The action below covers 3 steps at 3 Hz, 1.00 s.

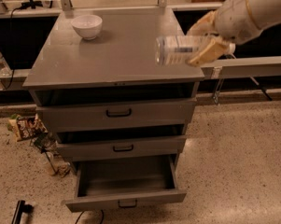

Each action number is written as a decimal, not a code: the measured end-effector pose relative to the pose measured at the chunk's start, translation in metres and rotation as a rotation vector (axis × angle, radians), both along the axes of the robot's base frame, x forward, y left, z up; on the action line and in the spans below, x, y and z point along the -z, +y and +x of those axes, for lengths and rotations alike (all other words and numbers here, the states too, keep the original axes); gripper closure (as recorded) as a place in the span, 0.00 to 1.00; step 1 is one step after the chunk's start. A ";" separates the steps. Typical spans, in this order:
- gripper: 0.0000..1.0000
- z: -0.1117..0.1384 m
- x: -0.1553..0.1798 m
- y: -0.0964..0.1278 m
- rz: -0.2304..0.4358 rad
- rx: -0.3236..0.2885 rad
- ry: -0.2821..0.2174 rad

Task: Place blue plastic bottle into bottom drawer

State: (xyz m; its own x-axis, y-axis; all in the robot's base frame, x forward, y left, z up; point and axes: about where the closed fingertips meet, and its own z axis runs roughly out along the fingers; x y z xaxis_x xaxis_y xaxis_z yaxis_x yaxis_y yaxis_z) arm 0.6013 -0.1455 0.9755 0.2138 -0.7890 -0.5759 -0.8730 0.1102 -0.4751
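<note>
My gripper (203,40) is at the upper right, above the right edge of the grey cabinet top (107,55). It is shut on the blue plastic bottle (175,50), a clear bottle with a pale blue-and-white label, held on its side in the air with its base pointing left. The bottom drawer (126,190) stands pulled open at the foot of the cabinet, empty inside, with a small black handle on its front. The bottle is well above the drawer and a little to its right.
A white bowl (87,26) sits at the back left of the cabinet top. Two closed drawers (117,112) lie above the open one. Snack wrappers (23,126) lie on the floor at the left. A rail (252,64) runs to the right.
</note>
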 end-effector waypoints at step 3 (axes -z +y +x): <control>1.00 -0.036 0.123 0.013 -0.028 -0.022 0.194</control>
